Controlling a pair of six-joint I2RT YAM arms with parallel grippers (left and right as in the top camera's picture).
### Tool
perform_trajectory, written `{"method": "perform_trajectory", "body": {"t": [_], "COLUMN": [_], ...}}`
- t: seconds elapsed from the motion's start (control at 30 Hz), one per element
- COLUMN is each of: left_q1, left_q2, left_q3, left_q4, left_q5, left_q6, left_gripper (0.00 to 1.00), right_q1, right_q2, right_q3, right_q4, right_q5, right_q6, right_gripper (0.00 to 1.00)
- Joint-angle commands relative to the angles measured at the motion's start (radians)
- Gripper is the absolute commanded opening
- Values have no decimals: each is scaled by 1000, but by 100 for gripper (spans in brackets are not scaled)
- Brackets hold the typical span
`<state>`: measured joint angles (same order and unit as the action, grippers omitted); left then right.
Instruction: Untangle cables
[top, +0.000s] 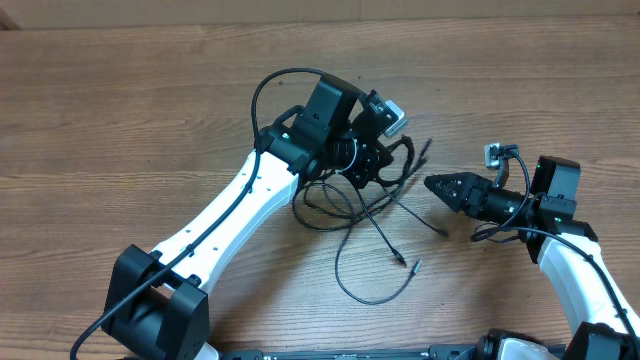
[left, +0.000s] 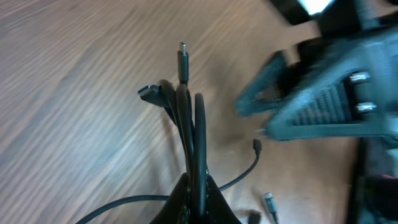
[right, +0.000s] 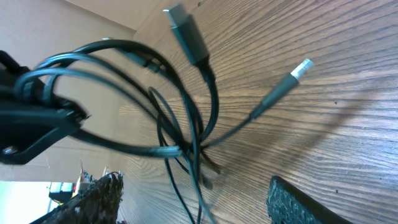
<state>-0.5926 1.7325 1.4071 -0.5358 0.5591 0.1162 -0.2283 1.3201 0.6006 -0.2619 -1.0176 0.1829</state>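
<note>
Left gripper (top: 372, 158) is clenching the cables (top: 335, 197), tangle trailing on the table (top: 120, 120); right gripper (top: 432, 184), spread and empty, is pointing left at plug ends (right: 186, 31) sticking toward it, just ahead.

the left gripper (left: 199, 188) pinched the bundled cables (left: 185, 118) over the wooden table (left: 74, 93); the right gripper (left: 250, 121) sat blurred just beside.
</note>
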Motion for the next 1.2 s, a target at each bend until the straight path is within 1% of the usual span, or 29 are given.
{"method": "perform_trajectory", "body": {"t": [0.0,0.07,0.23,0.37,0.4,0.47,0.73,0.8,0.83,0.87,0.93,1.0,1.03,1.07,1.17], "left_q1": [-5,-5,-5,-5,-5,-5,-6,-6,-6,-2,19,63,86,129,184], "left_q2": [-18,-18,-18,-18,-18,-18,-18,-18,-18,-18,-18,-18,-18,-18,-18], "left_q3": [16,16,16,16,16,16,16,16,16,16,16,16,16,16,15], "left_q4": [16,17,18,29,33,47,55,55,51,45,31,14,2,-27,-71], "left_q5": [206,267,361,539,590,644,640,667,707,718,714,722,740,781,814], "left_q6": [22,23,23,23,23,23,23,28,58,75,91,91,102,143,162], "left_gripper": [4,4,4,4,4,4,4,4,4,4,4,4,4,4,4], "right_q1": [5,5,5,5,5,5,5,5,5,4,3,0,-4,-19,-42], "right_q2": [-16,-16,-16,-16,-16,-16,-16,-16,-16,-16,-17,-17,-17,-17,-17], "right_q3": [16,16,14,14,14,14,14,14,14,14,14,14,14,14,14], "right_q4": [5,5,-1,-31,-38,-40,-40,-40,-41,-44,-51,-45,-37,-21,-20], "right_q5": [12,13,60,158,171,165,150,165,172,171,159,99,61,-17,-43], "right_q6": [-8,-8,-8,-8,-8,-8,-8,-8,-8,-8,-8,-10,-14,-33,-34], "right_gripper": [73,73,73,73,74,75,75,75,75,72,72,74,75,75,75]}}
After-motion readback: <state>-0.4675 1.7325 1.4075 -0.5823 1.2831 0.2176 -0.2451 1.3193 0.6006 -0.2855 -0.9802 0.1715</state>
